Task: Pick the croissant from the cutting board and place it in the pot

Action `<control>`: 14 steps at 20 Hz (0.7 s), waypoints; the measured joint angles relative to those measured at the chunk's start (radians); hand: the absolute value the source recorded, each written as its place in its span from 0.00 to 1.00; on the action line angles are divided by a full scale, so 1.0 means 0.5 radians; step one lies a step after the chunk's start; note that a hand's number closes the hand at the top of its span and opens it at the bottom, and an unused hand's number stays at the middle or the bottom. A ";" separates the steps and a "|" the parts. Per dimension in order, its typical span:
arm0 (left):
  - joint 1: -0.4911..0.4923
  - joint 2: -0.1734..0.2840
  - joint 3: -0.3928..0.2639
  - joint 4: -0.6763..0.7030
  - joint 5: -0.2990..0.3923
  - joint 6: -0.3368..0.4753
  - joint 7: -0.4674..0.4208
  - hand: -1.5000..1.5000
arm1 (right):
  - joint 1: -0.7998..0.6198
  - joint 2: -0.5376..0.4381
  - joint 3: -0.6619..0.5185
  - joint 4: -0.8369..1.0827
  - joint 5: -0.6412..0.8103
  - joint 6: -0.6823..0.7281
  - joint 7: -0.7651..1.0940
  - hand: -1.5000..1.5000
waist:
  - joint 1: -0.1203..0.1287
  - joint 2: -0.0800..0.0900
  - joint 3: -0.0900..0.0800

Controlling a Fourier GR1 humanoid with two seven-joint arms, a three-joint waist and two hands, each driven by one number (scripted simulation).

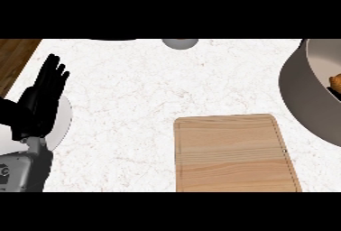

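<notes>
The wooden cutting board (233, 153) lies bare at the lower middle of the head view, with nothing on it. At the right edge stands the large grey pot (300, 90), cut off by the frame. Inside it, against the right border, a golden-brown piece of the croissant (335, 82) shows. My left hand (41, 99) rests at the far left with its fingers straight and pointing up, holding nothing, far from both board and pot. My right hand shows only as a bit of black fingers by the croissant.
The white marble counter (153, 90) spreads between hand, board and pot. A small grey round object (180, 43) sits at the counter's far edge. A brown wooden strip (13, 54) borders the counter at the upper left.
</notes>
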 measured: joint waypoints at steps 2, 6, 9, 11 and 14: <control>0.002 -0.024 -0.020 0.014 -0.019 0.011 -0.025 0.50 | -0.048 -0.027 -0.017 0.144 -0.007 0.041 0.012 0.00 | 0.005 0.000 -0.012; 0.006 -0.034 -0.030 -0.005 -0.024 0.013 -0.028 0.50 | -0.123 -0.074 -0.044 0.352 -0.073 0.209 -0.072 0.00 | 0.013 -0.006 -0.027; 0.010 -0.032 -0.021 0.005 -0.017 0.003 -0.046 0.50 | -0.164 -0.088 -0.080 0.456 -0.152 0.355 -0.169 0.00 | 0.011 -0.009 -0.035; 0.020 -0.039 -0.029 -0.004 -0.021 0.006 -0.042 0.50 | -0.190 -0.087 -0.133 0.499 -0.234 0.446 -0.242 0.00 | 0.005 -0.014 -0.037; 0.021 -0.036 -0.021 0.012 -0.023 0.008 -0.047 0.50 | -0.240 -0.088 -0.257 0.555 -0.394 0.559 -0.327 0.00 | -0.010 -0.016 -0.033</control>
